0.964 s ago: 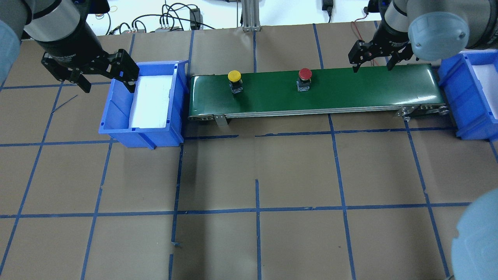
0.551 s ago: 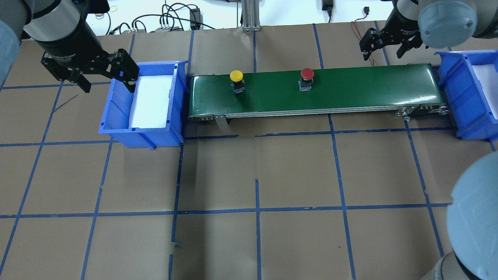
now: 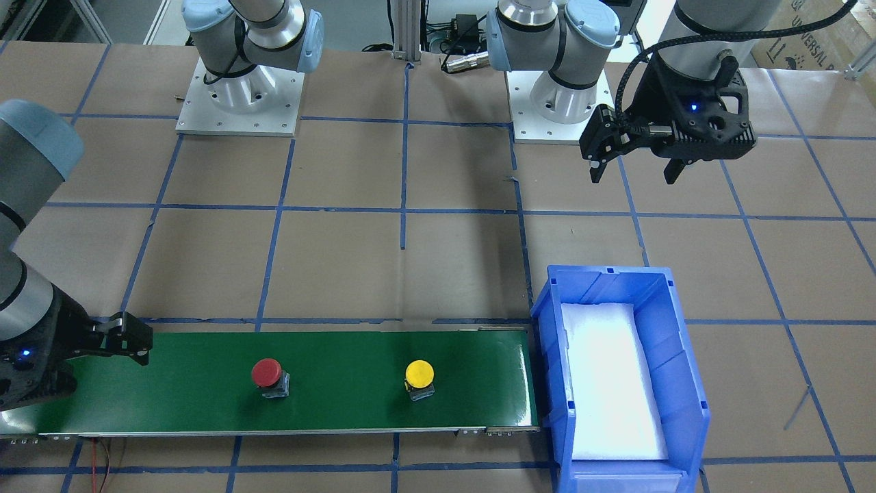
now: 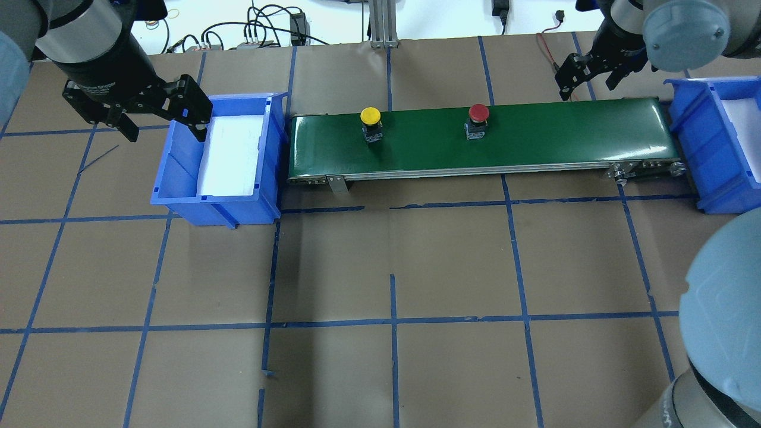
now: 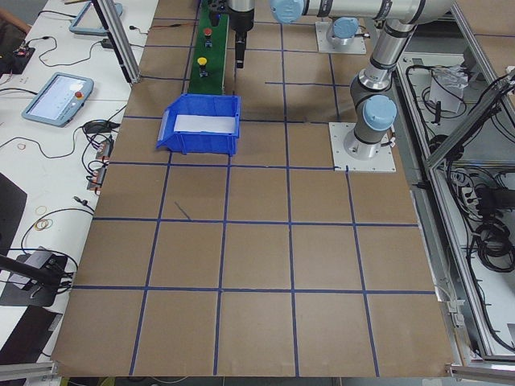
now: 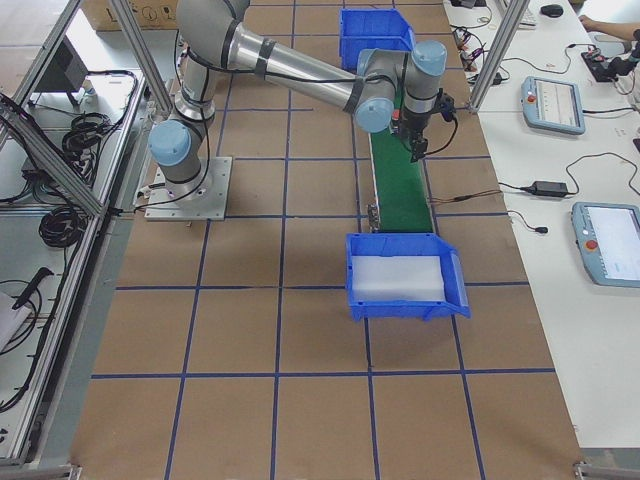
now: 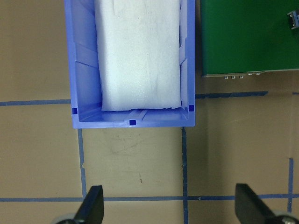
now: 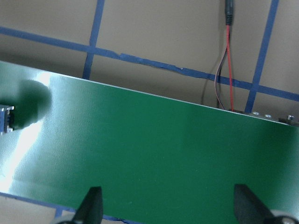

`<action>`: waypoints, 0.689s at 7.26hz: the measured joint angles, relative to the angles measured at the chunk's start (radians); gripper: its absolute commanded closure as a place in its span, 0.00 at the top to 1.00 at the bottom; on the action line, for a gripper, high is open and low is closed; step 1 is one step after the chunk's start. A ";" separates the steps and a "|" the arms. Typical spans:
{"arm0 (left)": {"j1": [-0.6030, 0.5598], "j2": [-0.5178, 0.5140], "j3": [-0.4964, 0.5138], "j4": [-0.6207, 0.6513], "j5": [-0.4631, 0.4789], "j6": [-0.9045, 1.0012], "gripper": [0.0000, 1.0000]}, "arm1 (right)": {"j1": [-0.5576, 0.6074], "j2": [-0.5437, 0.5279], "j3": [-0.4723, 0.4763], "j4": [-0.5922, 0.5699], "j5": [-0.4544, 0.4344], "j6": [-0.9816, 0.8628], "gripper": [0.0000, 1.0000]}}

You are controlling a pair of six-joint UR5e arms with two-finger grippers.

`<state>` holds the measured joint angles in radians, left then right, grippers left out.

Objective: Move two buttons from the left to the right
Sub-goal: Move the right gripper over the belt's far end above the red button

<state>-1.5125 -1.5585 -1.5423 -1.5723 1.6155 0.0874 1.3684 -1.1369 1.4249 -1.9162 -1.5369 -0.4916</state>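
The yellow button (image 4: 370, 116) and the red button (image 4: 478, 113) stand upright on the green conveyor belt (image 4: 553, 137), yellow to the left of red. The front-facing view shows both, red (image 3: 266, 373) and yellow (image 3: 419, 373). My left gripper (image 4: 166, 134) is open and empty above the table just in front of the left blue bin (image 4: 178, 172). My right gripper (image 4: 590, 83) is open and empty, over the belt's right part. Its wrist view shows bare belt (image 8: 154, 154) between its fingers and the edge of a button body (image 8: 4, 119) at the left.
A second blue bin (image 4: 692, 125) stands at the belt's right end. Both bins hold white foam (image 7: 138, 51). Cables lie behind the belt, with a red wire (image 8: 229, 65) near my right gripper. Blue tape lines grid the brown table.
Both buttons have moved a little to the right on the belt. My right gripper has moved a little to the right over the belt. My left arm has not moved.
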 measured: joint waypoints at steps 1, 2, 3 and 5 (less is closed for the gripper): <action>0.000 0.000 0.000 0.000 0.000 0.000 1.00 | 0.000 -0.015 0.015 0.016 0.000 -0.135 1.00; -0.001 0.000 0.001 0.000 0.000 0.000 1.00 | 0.000 -0.029 0.031 0.021 0.001 -0.287 1.00; -0.001 0.000 0.001 0.000 0.000 0.000 1.00 | 0.000 -0.034 0.041 0.021 0.000 -0.434 1.00; -0.003 0.000 0.001 0.000 0.000 0.000 1.00 | 0.000 -0.032 0.046 0.020 0.000 -0.686 1.00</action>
<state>-1.5150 -1.5586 -1.5412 -1.5723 1.6153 0.0874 1.3683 -1.1689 1.4709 -1.8959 -1.5367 -1.1775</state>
